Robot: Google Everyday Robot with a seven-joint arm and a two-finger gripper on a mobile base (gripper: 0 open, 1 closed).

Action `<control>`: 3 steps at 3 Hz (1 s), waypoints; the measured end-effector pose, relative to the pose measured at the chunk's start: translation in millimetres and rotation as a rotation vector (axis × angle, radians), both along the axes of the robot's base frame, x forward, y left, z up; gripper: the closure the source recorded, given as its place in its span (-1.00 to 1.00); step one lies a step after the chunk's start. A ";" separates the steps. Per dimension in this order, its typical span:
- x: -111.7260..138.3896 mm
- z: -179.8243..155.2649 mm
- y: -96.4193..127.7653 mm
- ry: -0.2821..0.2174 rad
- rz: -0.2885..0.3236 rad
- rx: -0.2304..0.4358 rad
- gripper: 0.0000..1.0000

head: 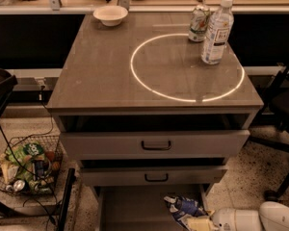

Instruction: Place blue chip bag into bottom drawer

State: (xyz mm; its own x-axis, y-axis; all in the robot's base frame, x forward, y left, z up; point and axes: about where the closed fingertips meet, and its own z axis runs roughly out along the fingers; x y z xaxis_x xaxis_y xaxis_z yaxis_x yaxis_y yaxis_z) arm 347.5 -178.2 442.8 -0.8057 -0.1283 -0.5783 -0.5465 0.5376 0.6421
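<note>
Below, one end effector [199, 223] clasping one blue chip bag [183, 207], over one bottom drawer [130, 209]

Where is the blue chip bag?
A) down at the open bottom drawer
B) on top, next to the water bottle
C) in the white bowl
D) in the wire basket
A: the blue chip bag is at the right side of the open bottom drawer, with the pincer right beside it, lower right.

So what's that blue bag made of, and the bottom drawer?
The blue chip bag looks like thin shiny foil: it is crumpled and glints. The bottom drawer looks like dull grey metal, flat with thin walls, though I can't be sure. The gripper sits at the bag's lower right edge.
</note>
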 end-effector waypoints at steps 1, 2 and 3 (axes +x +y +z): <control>4.6 -57.8 18.5 0.050 0.033 -0.015 1.00; 7.0 -60.9 23.0 0.048 0.036 -0.017 1.00; 24.0 -83.1 54.5 0.038 0.056 -0.028 1.00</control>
